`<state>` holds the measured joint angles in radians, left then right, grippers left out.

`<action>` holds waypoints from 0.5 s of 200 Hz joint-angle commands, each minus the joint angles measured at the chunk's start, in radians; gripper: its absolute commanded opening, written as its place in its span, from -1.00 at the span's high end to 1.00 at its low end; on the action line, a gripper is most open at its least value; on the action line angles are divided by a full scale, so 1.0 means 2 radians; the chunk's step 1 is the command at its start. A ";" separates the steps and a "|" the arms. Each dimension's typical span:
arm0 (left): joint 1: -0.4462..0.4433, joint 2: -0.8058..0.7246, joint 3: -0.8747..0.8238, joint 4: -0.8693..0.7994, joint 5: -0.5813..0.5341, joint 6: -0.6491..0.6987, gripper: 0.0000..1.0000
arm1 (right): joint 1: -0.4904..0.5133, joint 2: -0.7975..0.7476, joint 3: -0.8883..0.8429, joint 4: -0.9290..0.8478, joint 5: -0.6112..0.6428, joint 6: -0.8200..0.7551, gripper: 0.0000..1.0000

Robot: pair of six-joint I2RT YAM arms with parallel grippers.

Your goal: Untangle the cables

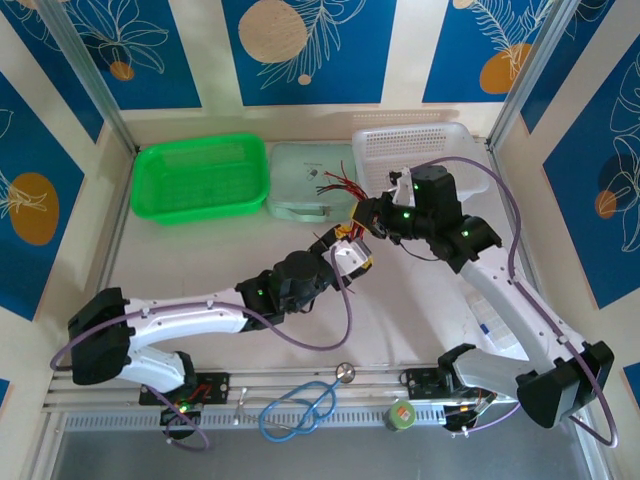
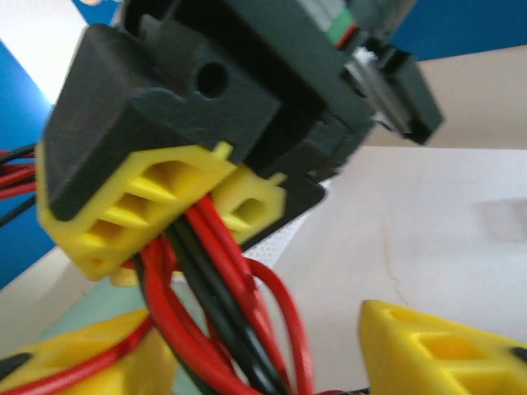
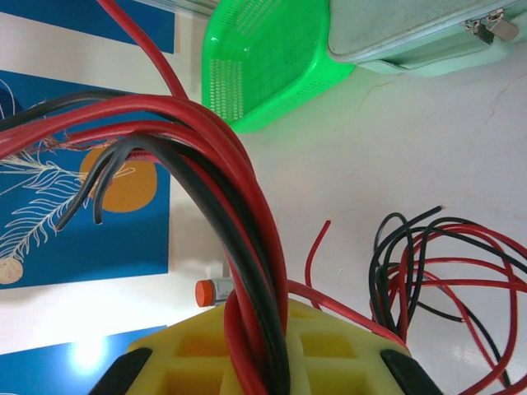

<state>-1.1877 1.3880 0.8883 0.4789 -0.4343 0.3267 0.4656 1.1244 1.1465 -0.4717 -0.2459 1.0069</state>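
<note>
The cables (image 3: pixel 247 214), thin red and black wires, run as a twisted bunch between the yellow fingers of my right gripper (image 3: pixel 263 354), which is shut on them. More loose cables (image 3: pixel 436 263) form a tangle further right. From above, the red wire ends (image 1: pixel 335 185) fan out over the mint case. My right gripper (image 1: pixel 368 218) and left gripper (image 1: pixel 352 255) meet at mid-table. In the left wrist view the right gripper (image 2: pixel 193 206) clamps the bunch (image 2: pixel 214 304) from above. The left gripper (image 2: pixel 263 346) stands around the bunch with its right finger (image 2: pixel 445 354) clear of the wires.
A green basket (image 1: pixel 200 178), a mint case (image 1: pixel 310 180) and a white basket (image 1: pixel 410 150) line the back of the table. A blue stethoscope (image 1: pixel 300 405) and a small green item (image 1: pixel 402 415) lie by the near rail. A small orange-capped tube (image 3: pixel 212 291) lies on the table.
</note>
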 commanded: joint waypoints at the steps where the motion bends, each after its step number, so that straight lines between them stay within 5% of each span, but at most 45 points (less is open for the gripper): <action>1: -0.002 0.004 0.018 0.039 -0.031 0.009 0.06 | 0.003 -0.016 -0.008 0.010 -0.004 0.010 1.00; 42: -0.002 -0.004 0.026 -0.001 -0.047 0.007 1.00 | -0.004 -0.034 -0.017 0.004 0.008 0.013 1.00; 59: 0.000 -0.033 0.025 -0.037 -0.056 -0.002 1.00 | -0.010 -0.049 -0.027 -0.006 0.022 0.010 1.00; 100: 0.067 -0.142 0.044 -0.204 0.057 -0.115 1.00 | -0.016 -0.097 -0.073 0.005 0.030 -0.061 -0.19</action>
<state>-1.1538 1.2552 0.9066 0.2573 -0.4377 0.2646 0.4404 1.0019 1.0534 -0.4618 -0.2047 0.9966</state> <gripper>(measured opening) 0.106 0.485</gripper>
